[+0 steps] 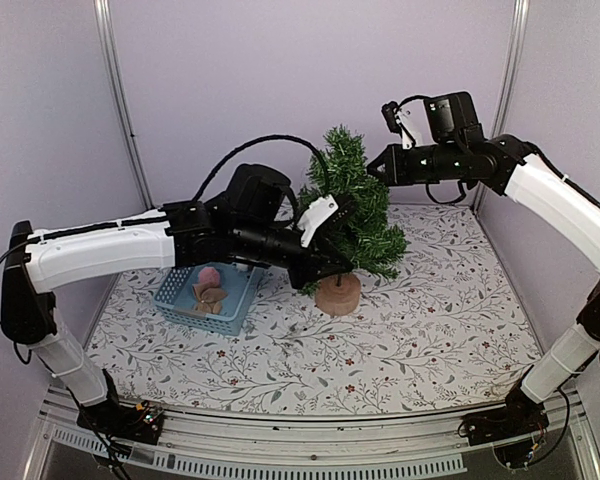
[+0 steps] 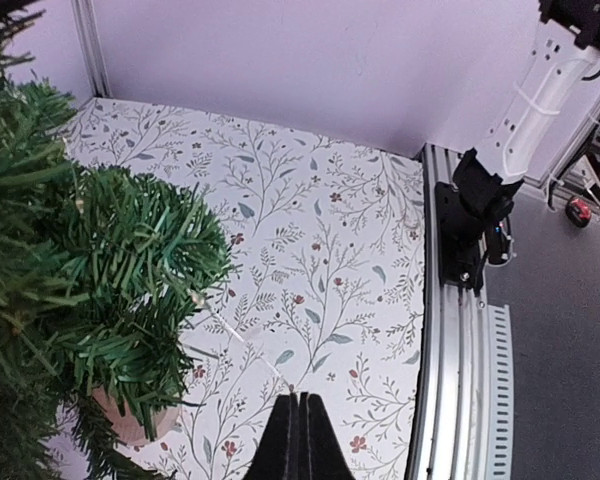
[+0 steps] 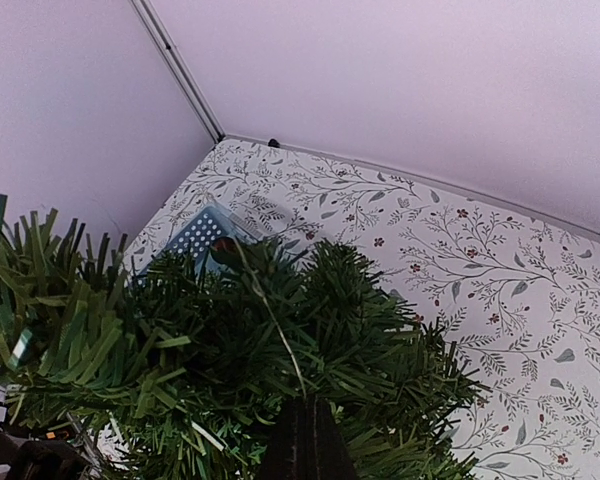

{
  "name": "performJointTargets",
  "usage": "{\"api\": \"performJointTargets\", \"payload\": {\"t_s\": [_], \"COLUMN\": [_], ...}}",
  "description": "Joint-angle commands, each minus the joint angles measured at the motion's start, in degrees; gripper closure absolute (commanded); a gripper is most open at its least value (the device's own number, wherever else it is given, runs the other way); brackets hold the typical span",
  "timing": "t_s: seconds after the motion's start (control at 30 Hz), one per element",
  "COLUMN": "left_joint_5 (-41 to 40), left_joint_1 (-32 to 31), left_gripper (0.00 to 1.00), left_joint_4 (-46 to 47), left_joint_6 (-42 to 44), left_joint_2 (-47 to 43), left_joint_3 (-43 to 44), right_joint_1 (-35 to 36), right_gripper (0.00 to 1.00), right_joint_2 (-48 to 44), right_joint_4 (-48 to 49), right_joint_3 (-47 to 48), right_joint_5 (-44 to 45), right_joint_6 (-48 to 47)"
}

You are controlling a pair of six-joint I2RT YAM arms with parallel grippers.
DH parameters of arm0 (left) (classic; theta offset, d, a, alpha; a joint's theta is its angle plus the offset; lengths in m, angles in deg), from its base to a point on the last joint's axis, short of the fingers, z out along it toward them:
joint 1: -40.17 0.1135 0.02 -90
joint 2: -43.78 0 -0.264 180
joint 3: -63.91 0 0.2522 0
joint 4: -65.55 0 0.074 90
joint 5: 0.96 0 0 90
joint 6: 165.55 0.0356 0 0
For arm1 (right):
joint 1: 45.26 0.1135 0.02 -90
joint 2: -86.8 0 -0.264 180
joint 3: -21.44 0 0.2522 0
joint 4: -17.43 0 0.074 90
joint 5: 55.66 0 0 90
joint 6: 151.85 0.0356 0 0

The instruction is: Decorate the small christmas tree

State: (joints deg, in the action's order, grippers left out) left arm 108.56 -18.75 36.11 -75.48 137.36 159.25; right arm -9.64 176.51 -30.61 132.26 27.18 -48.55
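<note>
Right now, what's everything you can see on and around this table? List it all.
small christmas tree: one, dark green with a tan round base, mid-table
basket: one, blue, left of the tree
pink ball: one, pink, in the basket
tan pieces: count unclear, tan, in the basket
thin strand: at least one, pale, from branches to fingers
table cover: one, white leafy print, under everything
left fingers: black, shut on the strand, low by the tree
right fingers: black, shut on the strand, near the treetop
</note>
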Motion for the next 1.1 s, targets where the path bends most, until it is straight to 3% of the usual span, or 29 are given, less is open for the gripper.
{"api": "performJointTargets", "payload": {"t_s": [0.0,0.2,0.37,0.5,0.73,0.93,1.07], "left_joint_5": [-3.29,-8.54,-10.71,-13.65,-18.88,-26.11,-23.28], "left_joint_1": [-0.98,-0.93,-0.8,-0.04,0.63,2.21,3.89], "left_gripper": [1.0,0.98,0.65,0.51,0.41,0.45,0.46], "left_joint_4": [-2.83,-1.42,1.8,7.17,12.08,11.18,19.63], "left_joint_6": [0.72,-1.09,-4.11,-7.1,-8.99,-15.36,-18.5], "left_joint_2": [-0.15,-4.42,-9.45,-16.32,-30.68,-30.61,-31.25], "left_joint_3": [-1.05,-7.27,-13.77,-21.39,-36.46,-41.44,-46.37], "right_joint_1": [-0.15,-0.21,-0.15,-0.22,-0.2,-0.16,-0.2], "right_gripper": [1.0,1.0,1.0,1.0,1.0,1.0,1.0], "right_joint_2": [-1.64,-1.34,-1.04,-0.94,-1.03,-1.29,-1.23], "right_joint_4": [0.54,1.04,1.61,1.89,1.82,1.84,1.87], "right_joint_3": [-0.88,-1.34,-1.34,-1.34,-1.34,-1.43,-1.52], "right_joint_5": [1.22,0.89,-0.08,-0.5,-0.58,-0.64,-0.58], "right_joint_6": [-0.35,-0.64,-0.71,-0.99,-1.15,-1.19,-1.1]}}
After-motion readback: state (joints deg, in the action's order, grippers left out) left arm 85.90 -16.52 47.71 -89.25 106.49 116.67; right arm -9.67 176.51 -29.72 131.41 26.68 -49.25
